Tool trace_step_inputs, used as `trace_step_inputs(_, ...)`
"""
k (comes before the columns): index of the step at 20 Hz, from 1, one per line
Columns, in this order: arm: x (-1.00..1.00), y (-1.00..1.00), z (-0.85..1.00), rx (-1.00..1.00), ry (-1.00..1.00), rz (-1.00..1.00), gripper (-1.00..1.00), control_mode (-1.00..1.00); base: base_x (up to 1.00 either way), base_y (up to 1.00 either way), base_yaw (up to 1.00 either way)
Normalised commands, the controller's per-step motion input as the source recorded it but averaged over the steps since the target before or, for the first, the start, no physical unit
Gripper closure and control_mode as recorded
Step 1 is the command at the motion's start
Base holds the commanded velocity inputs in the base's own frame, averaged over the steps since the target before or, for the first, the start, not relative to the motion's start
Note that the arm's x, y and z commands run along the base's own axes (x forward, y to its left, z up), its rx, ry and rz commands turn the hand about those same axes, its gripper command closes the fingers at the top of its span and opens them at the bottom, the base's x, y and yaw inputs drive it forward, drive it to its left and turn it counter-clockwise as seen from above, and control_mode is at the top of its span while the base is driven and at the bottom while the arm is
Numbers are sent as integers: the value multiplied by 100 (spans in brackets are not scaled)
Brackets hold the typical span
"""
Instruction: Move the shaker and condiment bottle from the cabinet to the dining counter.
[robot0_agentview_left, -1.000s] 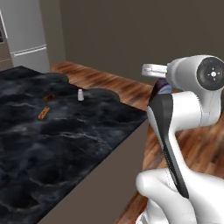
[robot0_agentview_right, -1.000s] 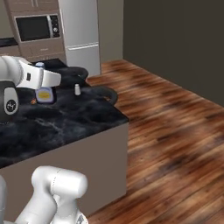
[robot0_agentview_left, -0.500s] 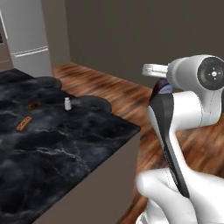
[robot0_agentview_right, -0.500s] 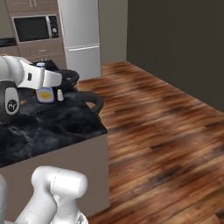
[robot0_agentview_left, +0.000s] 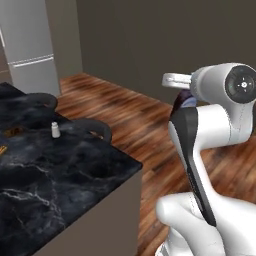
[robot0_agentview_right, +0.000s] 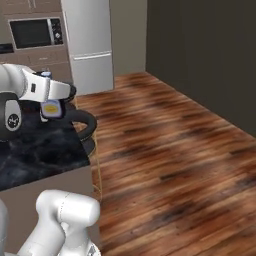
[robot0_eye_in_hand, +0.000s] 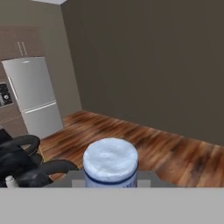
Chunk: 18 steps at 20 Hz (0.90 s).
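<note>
My gripper (robot0_agentview_right: 50, 92) is shut on the condiment bottle (robot0_agentview_right: 51, 108), held upright over the floor, short of the dining counter's (robot0_agentview_right: 40, 150) right end. The bottle's white cap (robot0_eye_in_hand: 110, 162) sits low in the middle of the hand view, and its dark body (robot0_agentview_left: 185, 98) peeks out beside the arm's upper joint. The small white shaker (robot0_agentview_left: 55, 130) stands upright on the black marble dining counter (robot0_agentview_left: 60, 185), apart from the gripper; it also shows as the shaker (robot0_eye_in_hand: 9, 180) at the hand view's lower left. A tan-brown wall cabinet (robot0_eye_in_hand: 19, 43) with silver bar handles hangs over the fridge, far off.
A silver fridge (robot0_agentview_right: 90, 45) stands past the counter, with a microwave (robot0_agentview_right: 35, 32) to its left. Dark curved shapes (robot0_agentview_left: 92, 127) lie at the counter's far corner. Small brown bits (robot0_agentview_left: 12, 131) lie left of the shaker. Wooden floor (robot0_agentview_right: 170, 150) runs to a dark wall on the right.
Both base views have swung, so the counter and shaker slid left and more floor shows: the camera moved. The arm keeps its pose with the bottle in its grip.
</note>
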Motion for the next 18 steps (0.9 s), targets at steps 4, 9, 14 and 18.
trace_step_inputs(4, 0, 0, 0, 0, 0, 0, 100, 100, 53, -52, 13)
trace_step_inputs(9, 0, 0, 0, 0, 0, 0, 100, 100, 53, -51, 14)
trace_step_inputs(14, 0, 0, 0, 0, 0, 0, 100, 100, 51, -49, 16)
trace_step_inputs(18, 0, 0, 0, 0, 0, 0, 100, 100, 53, -37, 26)
